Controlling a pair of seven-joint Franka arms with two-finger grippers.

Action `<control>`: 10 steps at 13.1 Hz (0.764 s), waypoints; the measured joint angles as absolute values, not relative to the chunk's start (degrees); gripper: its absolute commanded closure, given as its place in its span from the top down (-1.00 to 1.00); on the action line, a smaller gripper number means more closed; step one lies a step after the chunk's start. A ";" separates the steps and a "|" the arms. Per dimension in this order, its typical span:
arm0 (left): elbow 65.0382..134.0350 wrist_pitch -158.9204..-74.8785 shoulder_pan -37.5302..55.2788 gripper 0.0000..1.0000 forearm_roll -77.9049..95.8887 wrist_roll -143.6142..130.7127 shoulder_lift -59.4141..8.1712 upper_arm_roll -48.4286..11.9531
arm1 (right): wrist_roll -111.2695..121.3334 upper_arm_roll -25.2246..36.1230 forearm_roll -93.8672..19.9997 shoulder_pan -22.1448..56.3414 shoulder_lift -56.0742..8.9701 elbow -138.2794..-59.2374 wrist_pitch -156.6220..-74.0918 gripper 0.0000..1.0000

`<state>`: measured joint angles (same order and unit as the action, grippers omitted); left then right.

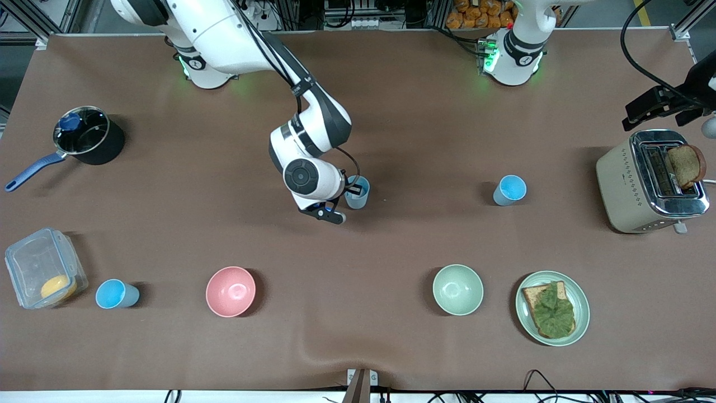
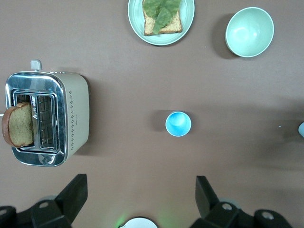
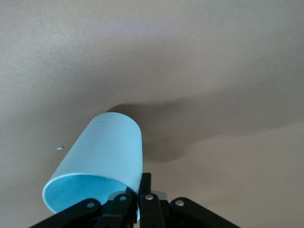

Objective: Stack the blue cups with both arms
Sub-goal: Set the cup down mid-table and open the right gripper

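My right gripper (image 1: 348, 196) (image 3: 140, 183) is shut on the rim of a pale grey-blue cup (image 1: 358, 193) (image 3: 102, 156) at the middle of the table, one finger inside and one outside. I cannot tell whether this cup rests on the cloth. A sky blue cup (image 1: 510, 190) (image 2: 178, 123) stands upright toward the left arm's end, beside the toaster. Another sky blue cup (image 1: 114, 294) stands near the front camera at the right arm's end. My left gripper (image 2: 141, 179) hangs open and empty, high over the table by the left arm's base.
A toaster (image 1: 632, 184) with a bread slice stands at the left arm's end. A plate (image 1: 580, 299) with toast and lettuce, a green bowl (image 1: 457, 289) and a pink bowl (image 1: 230, 291) line the near side. A pot (image 1: 89, 137) and a clear container (image 1: 42, 268) sit at the right arm's end.
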<state>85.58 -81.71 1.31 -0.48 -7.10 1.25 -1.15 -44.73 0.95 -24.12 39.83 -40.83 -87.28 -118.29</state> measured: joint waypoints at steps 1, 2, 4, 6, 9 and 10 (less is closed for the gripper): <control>85.58 -81.71 1.31 1.00 -0.48 -7.10 1.25 -1.15 | -44.72 1.00 -24.65 39.87 -41.10 -87.19 -118.41 -0.89; 85.58 -81.71 1.31 1.00 -0.48 -7.10 1.25 -1.15 | -44.72 1.06 -25.25 39.87 -41.23 -87.15 -118.94 0.17; 85.58 -81.71 1.31 1.00 -0.48 -7.10 1.25 -1.15 | -44.71 1.17 -25.87 39.87 -41.40 -87.05 -120.64 1.00; 85.58 -81.71 1.31 1.00 -0.48 -7.10 1.25 -1.15 | -44.70 1.73 -25.87 39.62 -41.59 -85.17 -120.46 1.00; 85.58 -81.71 1.31 1.00 -0.48 -7.10 1.25 -1.15 | -44.63 2.78 -25.86 35.91 -41.37 -76.87 -105.30 1.00; 85.58 -81.71 1.31 1.00 -0.48 -7.10 1.25 -1.15 | -44.05 3.01 -25.84 33.49 -41.08 -74.51 -100.82 1.00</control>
<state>85.58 -81.71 1.31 -0.48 -7.10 1.25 -1.15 -44.05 3.01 -25.84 33.49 -41.08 -74.51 -100.82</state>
